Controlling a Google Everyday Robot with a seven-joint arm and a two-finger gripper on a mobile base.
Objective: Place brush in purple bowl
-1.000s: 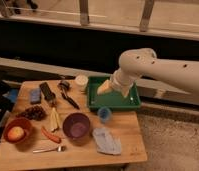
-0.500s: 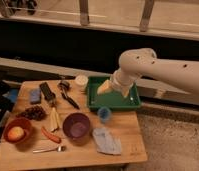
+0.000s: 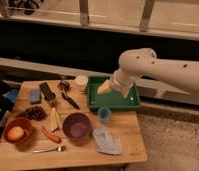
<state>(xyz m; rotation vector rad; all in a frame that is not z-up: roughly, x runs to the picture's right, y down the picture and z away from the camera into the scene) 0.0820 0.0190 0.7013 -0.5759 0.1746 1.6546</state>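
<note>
Hovering unchanged over the green tray [image 3: 129, 101], the gripper [image 3: 114, 89] stays spread and empty, brush [image 3: 69, 100] unmoved near purple bowl [image 3: 76, 125].

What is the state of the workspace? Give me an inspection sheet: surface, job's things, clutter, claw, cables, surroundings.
Surface: wooden table, crowded.
Job's things: brush lies on the table behind the purple bowl; the bowl looks empty.
Clutter: tray, cup, cloth, spoon, block, brown bowl holding a fruit.
Claw: claw is over the tray, away from the brush.
Cables: nothing seen.
Surroundings: dark wall behind, speckled floor at right.
</note>
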